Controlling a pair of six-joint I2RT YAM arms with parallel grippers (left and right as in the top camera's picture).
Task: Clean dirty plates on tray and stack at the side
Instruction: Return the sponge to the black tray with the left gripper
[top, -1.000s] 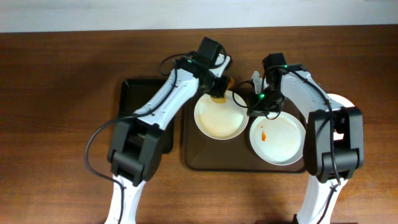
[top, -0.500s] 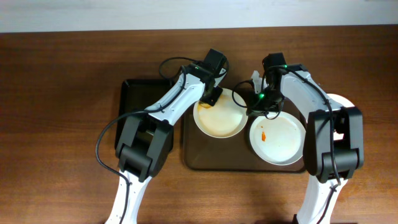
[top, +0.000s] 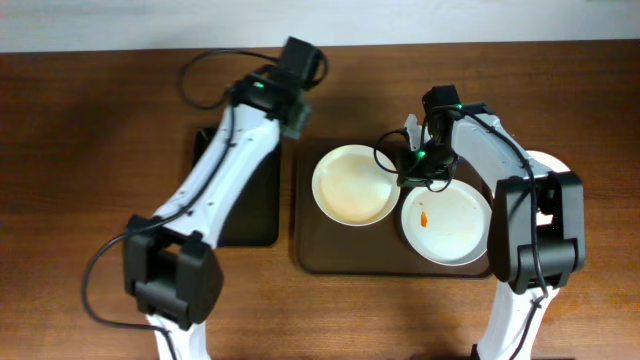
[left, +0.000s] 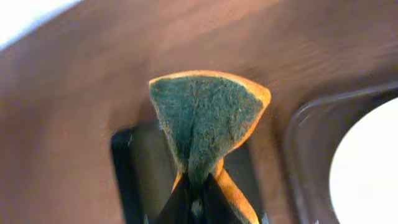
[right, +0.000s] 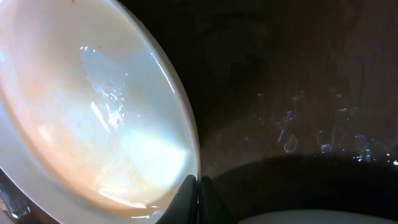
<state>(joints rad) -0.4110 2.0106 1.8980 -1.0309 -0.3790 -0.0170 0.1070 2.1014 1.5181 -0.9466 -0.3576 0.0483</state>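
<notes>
Your wooden desk (top: 90, 150) is bearing the tray (top: 310, 255) at its middle, with two plates (top: 445, 225) on it. Your left gripper (left: 198, 194) is clamping a sponge (left: 205, 118) near the far edge. Your right gripper (right: 198, 185) is pinching the wiped plate (top: 352, 185) by its rim. Lifting it toward the right edge is probably next.

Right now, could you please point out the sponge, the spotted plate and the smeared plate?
sponge (left: 208, 118): left wrist view, green face.
spotted plate (top: 455, 228): overhead view, white centre.
smeared plate (top: 352, 188): overhead view, smeared centre.

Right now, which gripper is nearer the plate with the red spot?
Right. The right gripper sits beside the red-spotted plate; the left gripper hangs outside the tray, farther away.
</notes>
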